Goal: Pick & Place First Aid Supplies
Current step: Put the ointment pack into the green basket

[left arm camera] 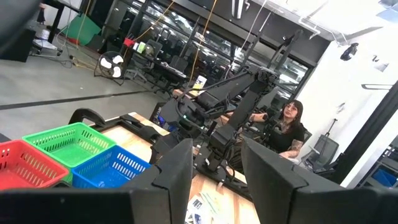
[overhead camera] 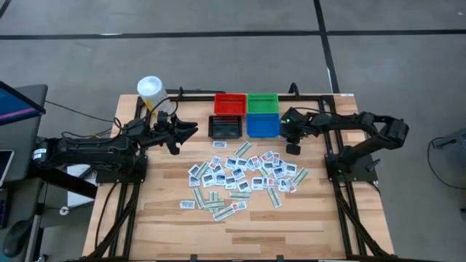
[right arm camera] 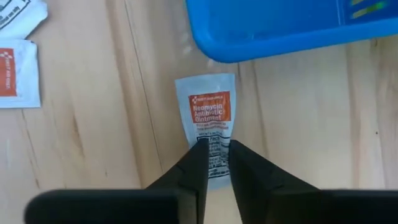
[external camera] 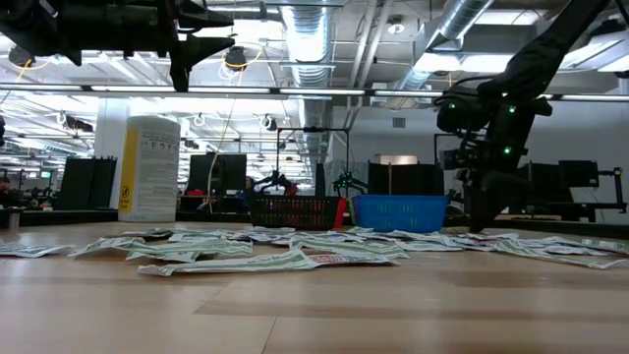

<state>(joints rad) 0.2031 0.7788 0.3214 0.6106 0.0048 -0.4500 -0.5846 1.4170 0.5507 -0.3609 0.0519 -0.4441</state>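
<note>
Most of the work looks to be ahead: the first aid supplies (overhead camera: 244,178) lie scattered over the table (overhead camera: 306,233), and the four bins beyond them, so far as the high view shows, hold none. The left gripper (overhead camera: 177,135) hangs raised near the black bin (overhead camera: 225,127), its fingers spread and empty. The right gripper (right arm camera: 214,158), down beside the blue bin (right arm camera: 280,25), is closing on one orange-labelled packet (right arm camera: 208,118) (its end lying between the nearly closed fingertips).
</note>
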